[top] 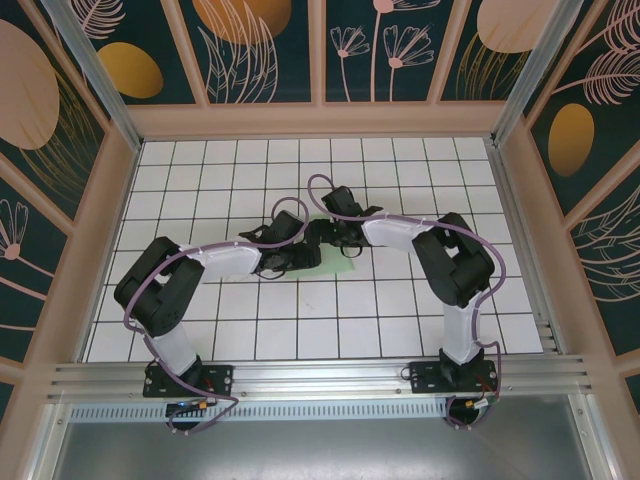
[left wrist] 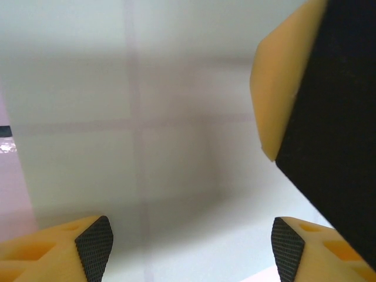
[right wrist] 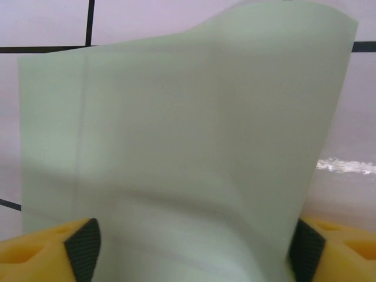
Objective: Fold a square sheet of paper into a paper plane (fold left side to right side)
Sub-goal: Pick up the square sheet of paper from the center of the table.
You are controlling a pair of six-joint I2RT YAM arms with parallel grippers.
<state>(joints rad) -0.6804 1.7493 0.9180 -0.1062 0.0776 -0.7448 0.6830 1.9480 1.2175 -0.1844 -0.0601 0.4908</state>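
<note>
White grid table (top: 200, 330). Square sheet of paper (right wrist: 176, 135) at mid-table, where both arms meet. Right gripper (right wrist: 194, 249): jaws wide, sheet spanning between the pads. Left gripper (left wrist: 191, 249), just beside it: also wide, straddling the sheet.

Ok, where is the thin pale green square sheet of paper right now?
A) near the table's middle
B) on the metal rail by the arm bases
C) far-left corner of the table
A: the top view shows the pale green paper sheet lying midway on the white tiled table.
</note>
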